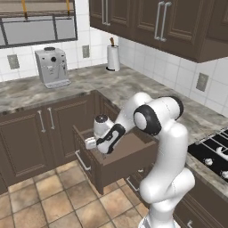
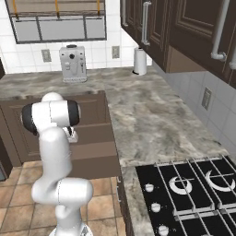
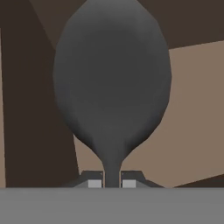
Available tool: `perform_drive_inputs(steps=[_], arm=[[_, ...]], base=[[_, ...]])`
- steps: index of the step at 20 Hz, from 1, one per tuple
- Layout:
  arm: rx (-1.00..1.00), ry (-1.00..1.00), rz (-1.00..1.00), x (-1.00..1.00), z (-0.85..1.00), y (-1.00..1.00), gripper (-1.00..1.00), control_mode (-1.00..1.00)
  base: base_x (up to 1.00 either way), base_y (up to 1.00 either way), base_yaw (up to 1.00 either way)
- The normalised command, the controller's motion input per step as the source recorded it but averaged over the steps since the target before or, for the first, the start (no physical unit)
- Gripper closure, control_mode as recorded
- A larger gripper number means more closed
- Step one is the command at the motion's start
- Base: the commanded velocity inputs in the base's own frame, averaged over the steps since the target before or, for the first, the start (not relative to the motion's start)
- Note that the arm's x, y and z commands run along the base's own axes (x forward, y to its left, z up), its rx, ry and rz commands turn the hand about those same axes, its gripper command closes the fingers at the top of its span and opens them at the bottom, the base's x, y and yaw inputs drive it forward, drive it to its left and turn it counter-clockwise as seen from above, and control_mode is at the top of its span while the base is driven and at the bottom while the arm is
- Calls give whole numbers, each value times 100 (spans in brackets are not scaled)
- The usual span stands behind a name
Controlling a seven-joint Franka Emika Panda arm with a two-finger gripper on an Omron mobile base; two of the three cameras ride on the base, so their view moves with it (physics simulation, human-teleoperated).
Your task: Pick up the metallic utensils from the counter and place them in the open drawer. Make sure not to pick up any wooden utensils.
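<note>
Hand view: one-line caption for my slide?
Gripper shut on the dark grey spoon, bowl up close, over the open drawer.

Home kitchen: marbled stone tabletop [image 1: 133,84], dark wood cabinets [image 1: 147,20], black gas hob [image 2: 184,189], coffee machine [image 1: 52,67], paper-towel roll [image 1: 113,58], tiled floor [image 1: 49,200].

The spoon [image 3: 111,83] was dark grey, the open drawer [image 1: 129,156] dark brown. The tabletop [image 2: 152,120] was grey-brown marbled stone, the floor [image 1: 49,200] tan tile, the coffee machine [image 1: 52,67] silver.
</note>
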Motion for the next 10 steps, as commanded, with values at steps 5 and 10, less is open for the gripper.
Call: perform_drive_inputs(steps=[5,10], arm=[[12,11,-2,42,13,-55,100,-100],[5,9,0,61,4,-39,100,-100]], base=[[0,0,0],[0,0,0]])
